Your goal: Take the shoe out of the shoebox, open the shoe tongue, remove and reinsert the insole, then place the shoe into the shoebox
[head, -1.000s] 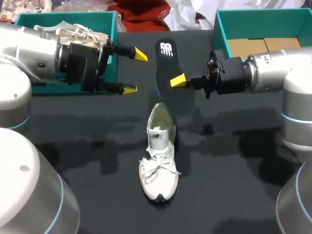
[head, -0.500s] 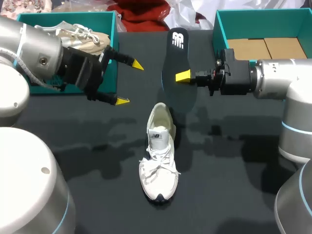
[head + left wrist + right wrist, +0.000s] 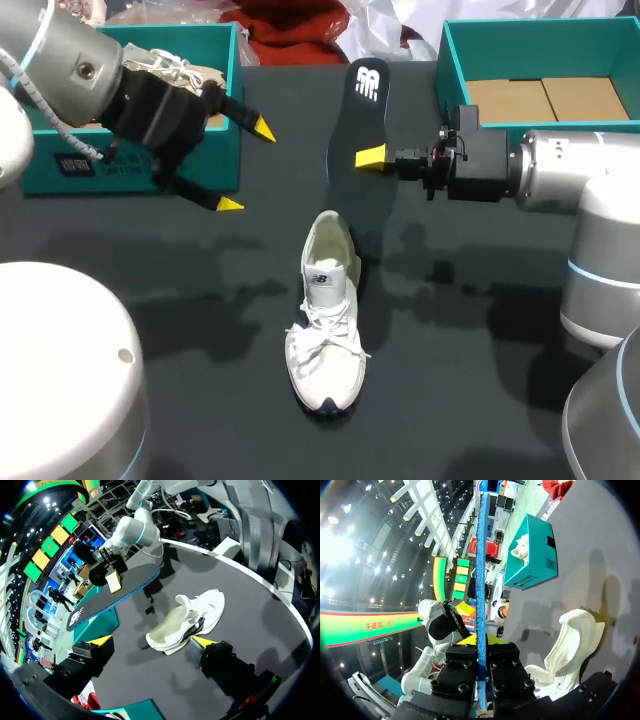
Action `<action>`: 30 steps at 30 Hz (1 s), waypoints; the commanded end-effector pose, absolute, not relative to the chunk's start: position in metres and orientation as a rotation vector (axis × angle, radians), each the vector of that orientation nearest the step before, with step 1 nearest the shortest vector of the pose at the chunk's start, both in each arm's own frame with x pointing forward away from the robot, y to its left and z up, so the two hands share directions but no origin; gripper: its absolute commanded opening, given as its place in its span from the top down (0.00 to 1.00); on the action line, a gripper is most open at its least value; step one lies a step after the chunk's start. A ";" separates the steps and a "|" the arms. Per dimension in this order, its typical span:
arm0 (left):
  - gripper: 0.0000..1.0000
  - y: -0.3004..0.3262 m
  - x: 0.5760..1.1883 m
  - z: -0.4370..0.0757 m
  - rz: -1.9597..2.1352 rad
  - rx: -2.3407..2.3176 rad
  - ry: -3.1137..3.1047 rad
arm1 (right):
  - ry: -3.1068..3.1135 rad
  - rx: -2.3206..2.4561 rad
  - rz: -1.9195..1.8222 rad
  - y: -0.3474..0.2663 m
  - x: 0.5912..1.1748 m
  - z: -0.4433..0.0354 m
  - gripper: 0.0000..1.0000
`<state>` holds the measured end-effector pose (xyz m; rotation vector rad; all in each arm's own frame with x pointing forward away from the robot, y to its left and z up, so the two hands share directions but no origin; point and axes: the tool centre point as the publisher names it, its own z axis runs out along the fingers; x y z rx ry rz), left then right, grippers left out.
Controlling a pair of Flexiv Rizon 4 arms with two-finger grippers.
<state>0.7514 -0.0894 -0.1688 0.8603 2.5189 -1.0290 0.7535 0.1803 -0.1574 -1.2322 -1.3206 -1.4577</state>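
Edge-on insole (image 3: 480,575) clamped in right end effector (image 3: 481,652); shoe (image 3: 568,647) beside, teal shoebox (image 3: 531,555) beyond.

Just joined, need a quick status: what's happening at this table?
The right arm has its jaws shut on the dark insole, holding it up off the table behind the white shoe. The shoe stands on the table with its heel toward the insole. The left arm has its jaws open and empty beside the left shoebox, which holds a second shoe. The insole is not yet back in.
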 end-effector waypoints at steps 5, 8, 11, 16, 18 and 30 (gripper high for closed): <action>0.00 -0.099 0.760 -0.198 -0.955 0.571 2.926 | -1.312 -1.289 -1.652 0.178 0.762 -0.171 1.00; 0.00 -0.100 0.756 -0.212 -0.973 0.471 2.992 | -1.325 -1.298 -1.684 0.176 0.765 -0.180 1.00; 0.00 -0.104 0.750 -0.227 -0.997 0.414 3.041 | -1.329 -1.282 -1.709 0.170 0.768 -0.190 1.00; 0.00 -0.104 0.747 -0.248 -0.771 0.213 3.118 | -1.336 -1.264 -1.725 0.167 0.769 -0.199 1.00; 0.00 -0.104 0.747 -0.248 -0.771 0.213 3.118 | -1.336 -1.264 -1.725 0.167 0.769 -0.199 1.00; 0.00 -0.102 0.745 -0.273 -0.775 0.237 3.127 | -1.400 -1.307 -1.686 0.172 0.768 -0.208 1.00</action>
